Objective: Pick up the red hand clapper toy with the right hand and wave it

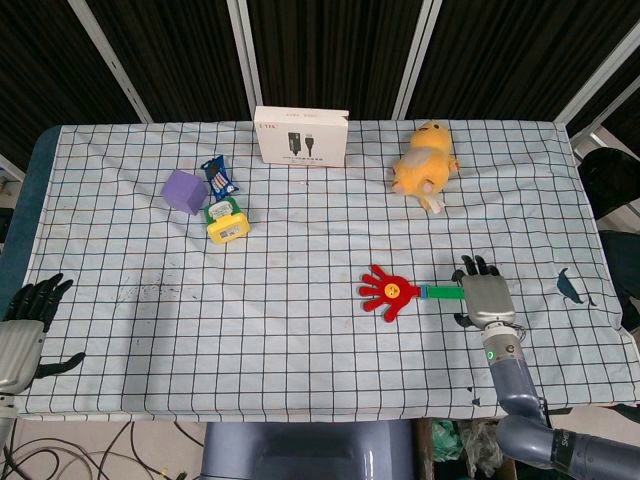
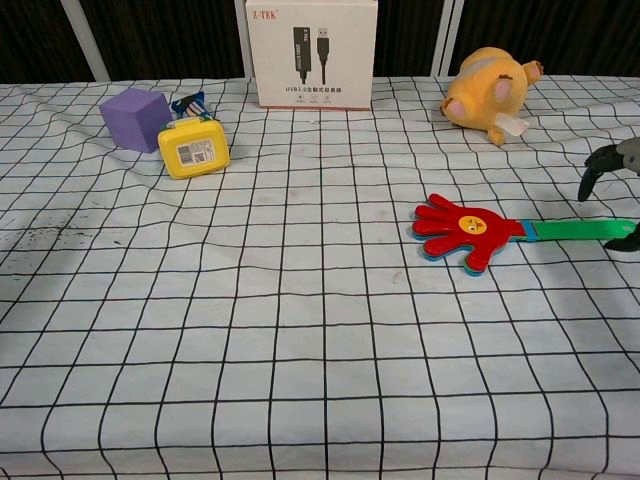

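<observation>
The red hand clapper toy lies flat on the checked cloth right of centre, its green handle pointing toward the right. In the chest view the clapper is equally flat on the cloth. My right hand hovers palm down over the handle's far end, holding nothing. At the right edge of the chest view that hand has a finger arched behind the handle and the thumb tip in front of it. My left hand hovers open above the table's near left corner, away from every object.
A white Z-TEK box stands at the back centre and a yellow plush at the back right. A purple cube, a blue packet and a yellow toy cluster at the back left.
</observation>
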{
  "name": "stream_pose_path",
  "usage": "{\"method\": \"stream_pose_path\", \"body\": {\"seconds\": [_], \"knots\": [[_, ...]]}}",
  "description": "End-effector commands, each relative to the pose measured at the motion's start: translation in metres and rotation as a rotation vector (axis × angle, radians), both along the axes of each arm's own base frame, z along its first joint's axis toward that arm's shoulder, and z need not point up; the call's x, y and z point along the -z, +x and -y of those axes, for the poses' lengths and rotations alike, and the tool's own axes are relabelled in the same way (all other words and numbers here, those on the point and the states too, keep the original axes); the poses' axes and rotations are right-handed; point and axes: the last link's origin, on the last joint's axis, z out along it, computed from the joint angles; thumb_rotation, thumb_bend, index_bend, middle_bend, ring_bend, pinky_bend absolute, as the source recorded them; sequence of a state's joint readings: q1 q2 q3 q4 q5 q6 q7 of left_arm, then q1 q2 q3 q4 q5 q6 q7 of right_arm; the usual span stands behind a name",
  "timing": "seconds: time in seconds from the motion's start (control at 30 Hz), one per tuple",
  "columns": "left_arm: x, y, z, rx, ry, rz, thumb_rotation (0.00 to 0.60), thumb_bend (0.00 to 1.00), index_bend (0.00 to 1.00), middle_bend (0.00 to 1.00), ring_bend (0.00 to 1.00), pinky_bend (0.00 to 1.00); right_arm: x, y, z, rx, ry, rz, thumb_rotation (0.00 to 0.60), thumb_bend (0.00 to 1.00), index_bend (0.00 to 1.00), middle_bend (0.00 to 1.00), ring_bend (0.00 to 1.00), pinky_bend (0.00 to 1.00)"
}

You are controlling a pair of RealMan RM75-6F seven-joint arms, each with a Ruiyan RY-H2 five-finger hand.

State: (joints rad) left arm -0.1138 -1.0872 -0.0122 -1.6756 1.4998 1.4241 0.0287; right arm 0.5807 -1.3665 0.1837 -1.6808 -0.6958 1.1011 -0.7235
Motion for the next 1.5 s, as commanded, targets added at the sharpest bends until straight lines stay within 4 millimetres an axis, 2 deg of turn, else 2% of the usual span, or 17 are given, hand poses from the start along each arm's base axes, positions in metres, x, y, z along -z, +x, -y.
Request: {"method": "stream_pose_path", "body": {"seconds": [0.03,0.6,1.17,1.27,1.5], "knots": [[0.000,0.000,-0.001,-0.002,0.002,0.002,0.600,0.00,0.00,0.00,0.00,0.03,0.010,0.000,0.004,0.008,0.010,0.014,0.600,0.20,0.34,0.07,0.01,0.14],[-0.005,-0.003,-0.006,-0.021,0.014,0.011,0.600,0.00,0.00,0.00,0.00,0.03,0.043,0.022,0.021,-0.024,0.021,0.080,0.600,0.23,0.38,0.09,0.02,0.14],[-0.006,-0.004,-0.009,-0.029,0.010,0.024,0.600,0.00,0.00,0.00,0.00,0.03,0.061,0.031,0.023,-0.013,0.032,0.096,0.600,0.28,0.45,0.11,0.02,0.14],[-0.006,-0.004,-0.009,-0.030,0.010,0.026,0.600,0.00,0.00,0.00,0.00,0.03,0.062,0.033,0.024,-0.018,0.030,0.098,0.600,0.32,0.51,0.15,0.04,0.14],[-0.006,-0.003,-0.009,-0.029,0.008,0.028,0.600,0.00,0.00,0.00,0.00,0.03,0.062,0.037,0.025,-0.039,0.013,0.118,0.600,0.49,0.63,0.25,0.09,0.14]]}}
